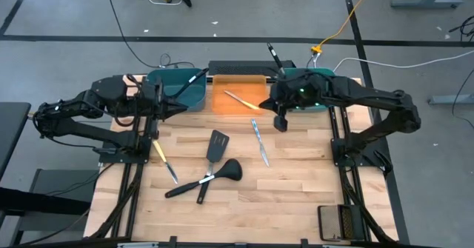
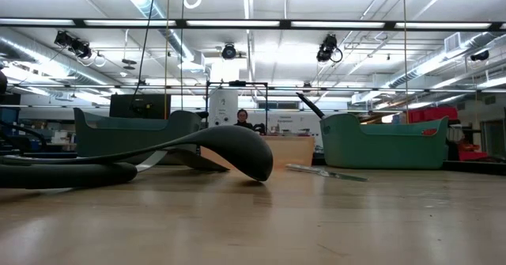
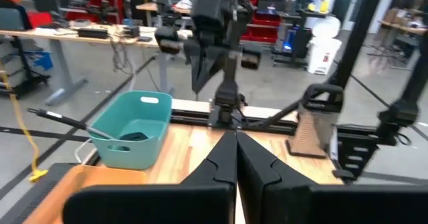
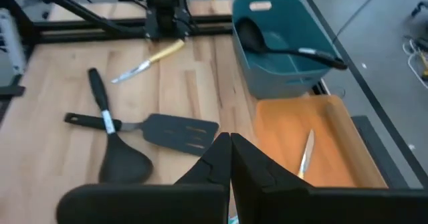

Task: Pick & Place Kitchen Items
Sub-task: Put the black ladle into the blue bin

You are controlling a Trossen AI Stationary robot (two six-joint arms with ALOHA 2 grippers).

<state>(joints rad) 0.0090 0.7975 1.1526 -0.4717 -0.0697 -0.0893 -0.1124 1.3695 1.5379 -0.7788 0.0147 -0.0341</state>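
Note:
On the wooden table lie a black slotted spatula point(image 1: 216, 146) and a black ladle point(image 1: 229, 171), their handles crossing. To their left lies a yellow-handled knife point(image 1: 164, 160), to their right a silver knife point(image 1: 260, 143). Another yellow-handled knife point(image 1: 241, 100) lies in the orange bin point(image 1: 222, 104). A ladle point(image 4: 267, 42) rests in the left teal bin point(image 1: 167, 92), and a black utensil handle point(image 1: 275, 58) sticks out of the right teal bin point(image 1: 318, 78). My right gripper point(image 1: 281, 124) hangs shut and empty above the table beside the orange bin. My left gripper point(image 1: 181, 109) is shut and empty by the left teal bin.
The three bins stand in a row along the table's far edge. A black stand point(image 1: 339, 222) sits at the near right corner. In the low view the ladle's bowl point(image 2: 237, 150) fills the near ground, and the silver knife point(image 2: 324, 172) lies behind it.

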